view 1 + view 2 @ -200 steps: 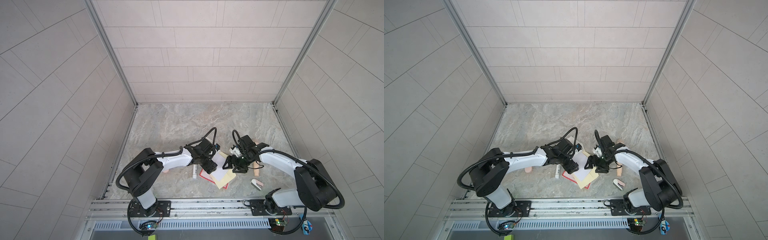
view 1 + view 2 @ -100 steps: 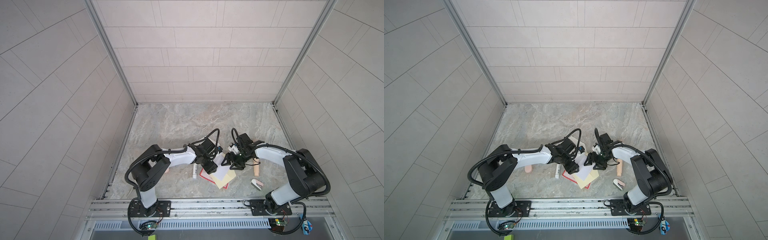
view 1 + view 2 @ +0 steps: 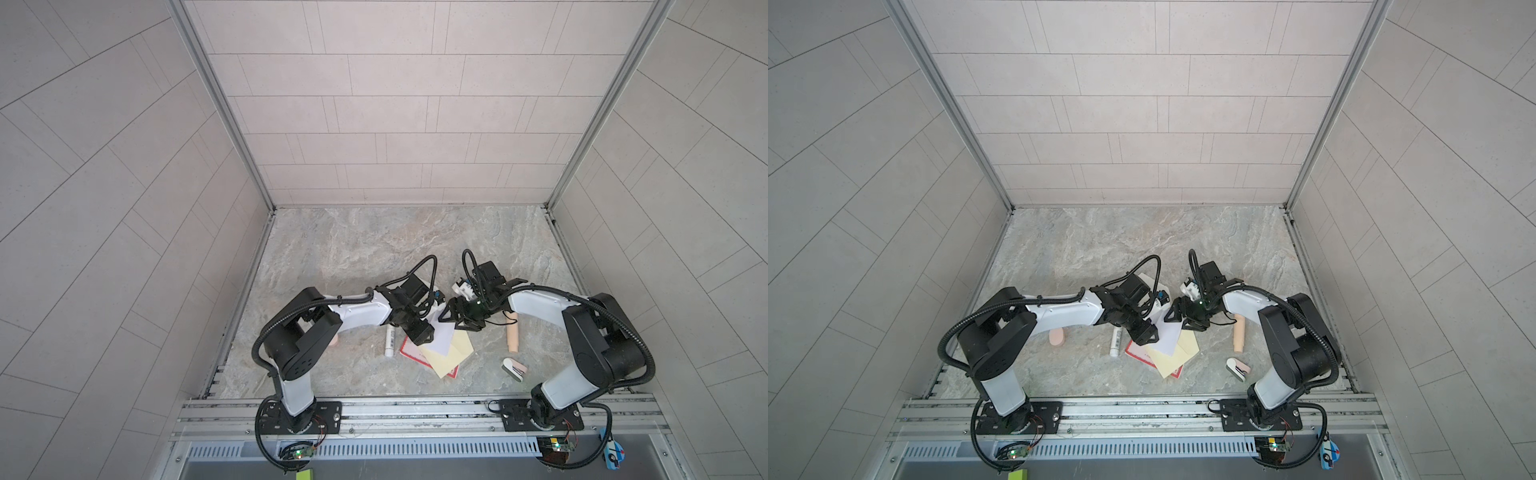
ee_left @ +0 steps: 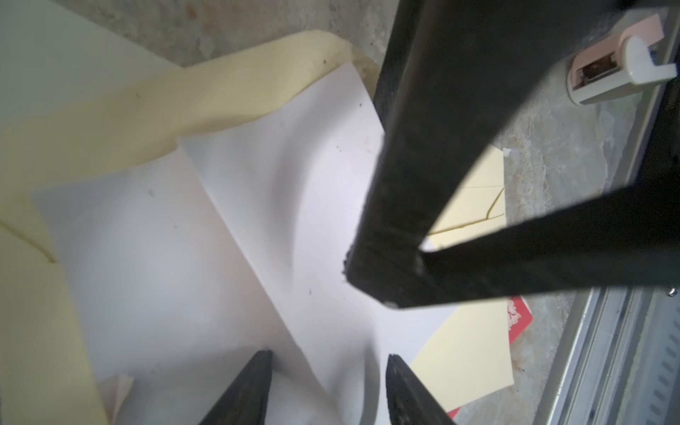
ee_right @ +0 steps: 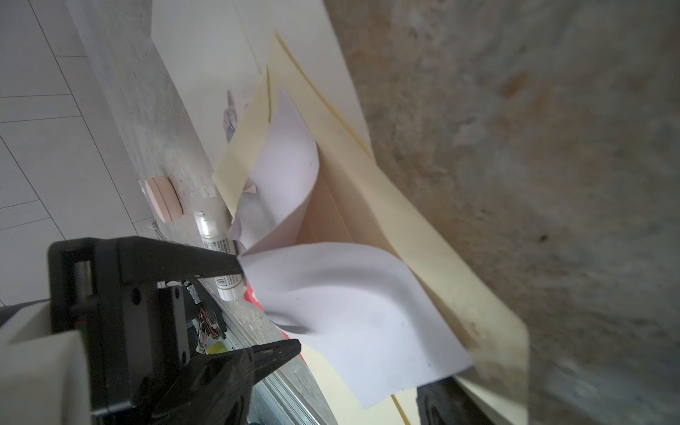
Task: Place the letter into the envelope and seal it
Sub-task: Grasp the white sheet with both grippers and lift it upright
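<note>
The white letter [image 3: 444, 338] [image 5: 349, 312] lies bowed along its crease, its far end tucked between raised layers of pale yellow paper [image 5: 404, 228]. My left gripper [image 4: 329, 357] [image 3: 420, 334] is open, its fingers standing either side of the letter's raised crease [image 4: 276, 220] with gaps showing. My right gripper [image 5: 368, 375] [image 3: 451, 318] is open over the letter's near corner. One of its fingers [image 4: 379, 272] rests on the sheet. The off-white envelope [image 5: 206, 66] with a dark mark lies flat beyond, partly under the yellow paper.
A red card [image 3: 409, 353] lies under the yellow paper [image 3: 451, 357]. Left of the papers are a white tube [image 3: 390, 343] and a pink disc [image 3: 1057, 336]. To their right sit a peach cylinder [image 3: 512, 336] and a small white-pink holder [image 3: 514, 369]. The metal rail [image 3: 415, 405] runs along the front.
The right gripper has shifted left onto the letter. Both arms' elbows have swung inward. The left gripper's jaws have narrowed around the crease.
</note>
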